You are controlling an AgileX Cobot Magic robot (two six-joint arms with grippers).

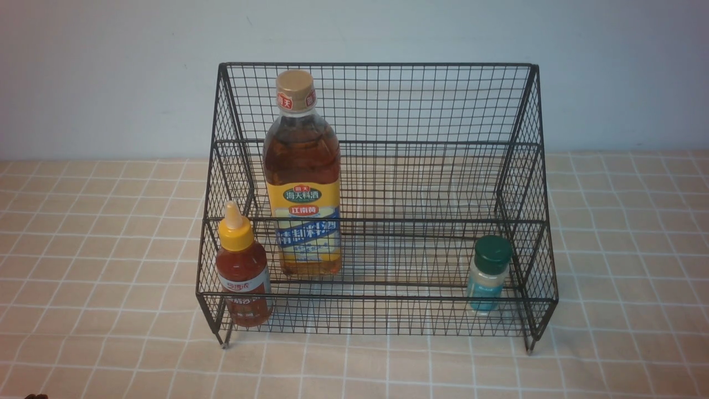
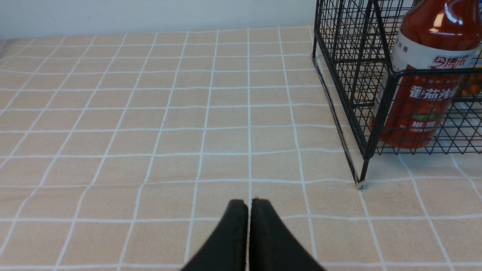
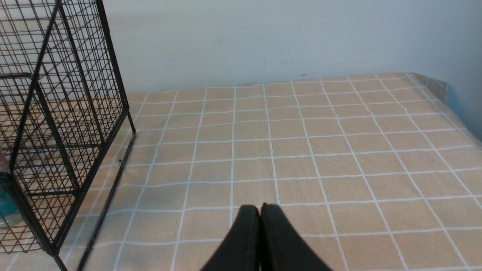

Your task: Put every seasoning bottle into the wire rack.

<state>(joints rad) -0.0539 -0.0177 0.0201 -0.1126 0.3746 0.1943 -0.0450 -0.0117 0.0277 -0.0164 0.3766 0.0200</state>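
Note:
The black wire rack [image 1: 388, 144] stands mid-table. Inside it the tall amber bottle [image 1: 302, 183] stands upright on the middle tier at the left. The small red-sauce bottle [image 1: 241, 269] stands in the front tier's left corner and shows in the left wrist view [image 2: 425, 75]. The tiny teal shaker [image 1: 488, 274] stands in the front tier at the right. My left gripper [image 2: 249, 203] is shut and empty over bare cloth, left of the rack [image 2: 361, 98]. My right gripper [image 3: 260, 208] is shut and empty, right of the rack [image 3: 75, 113]. Only a tip of my left gripper shows in the front view.
A beige checked tablecloth [image 1: 99, 277] covers the table, with a pale wall behind. The table's right edge [image 3: 448, 109] shows in the right wrist view.

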